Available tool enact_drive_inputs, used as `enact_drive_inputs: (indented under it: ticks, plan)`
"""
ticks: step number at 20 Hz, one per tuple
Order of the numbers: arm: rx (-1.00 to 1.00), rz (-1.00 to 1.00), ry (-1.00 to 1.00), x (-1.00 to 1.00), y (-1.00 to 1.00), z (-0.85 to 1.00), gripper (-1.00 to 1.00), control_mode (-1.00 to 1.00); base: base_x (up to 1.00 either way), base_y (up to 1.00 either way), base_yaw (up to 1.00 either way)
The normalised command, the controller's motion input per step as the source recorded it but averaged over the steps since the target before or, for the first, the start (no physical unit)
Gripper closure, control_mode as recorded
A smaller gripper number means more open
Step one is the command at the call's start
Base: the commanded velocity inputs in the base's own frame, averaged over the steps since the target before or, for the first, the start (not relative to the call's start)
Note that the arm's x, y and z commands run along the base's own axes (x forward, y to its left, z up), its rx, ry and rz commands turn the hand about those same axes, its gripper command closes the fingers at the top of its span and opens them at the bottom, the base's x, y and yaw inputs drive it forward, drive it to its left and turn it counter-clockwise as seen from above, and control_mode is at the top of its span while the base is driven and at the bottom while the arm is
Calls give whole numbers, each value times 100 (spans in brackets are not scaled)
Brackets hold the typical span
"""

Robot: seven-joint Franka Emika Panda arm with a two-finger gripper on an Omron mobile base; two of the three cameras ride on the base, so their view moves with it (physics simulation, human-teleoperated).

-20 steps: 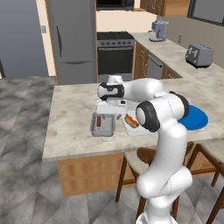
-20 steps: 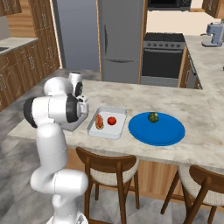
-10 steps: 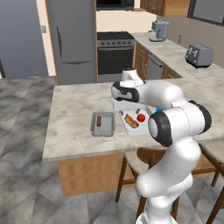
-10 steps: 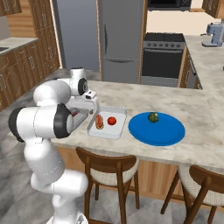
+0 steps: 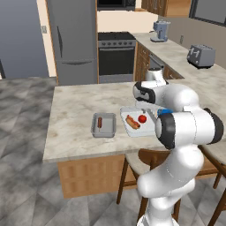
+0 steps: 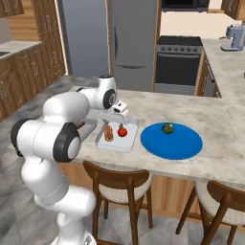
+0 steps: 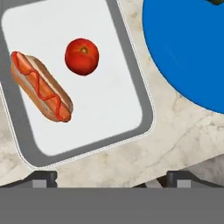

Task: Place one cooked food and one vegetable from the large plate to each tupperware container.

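Open-jawed and holding nothing, the gripper hovers over the near edge of the whitish container, its two dark tips spread wide. With that container as the landmark: inside it lie the hot dog, tan bun with a red zigzag of sauce, and the round glossy tomato just beside it, so this container looks finished. To one side sits the smaller grey container, holding the bare sausage but no vegetable. On the other side, just beside it, is the blue plate, where the dark green lumpy piece rests; moving it into the grey container appears to be all that remains.
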Motion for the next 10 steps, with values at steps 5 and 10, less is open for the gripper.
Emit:
enact_drive_inputs:
  ticks: [5,10]
  plan:
    - [0,-8,0,0,-100,1,-100,-100,0,0,0]
    - [1,7,0,0,-86,3,-100,-100,0,0,0]
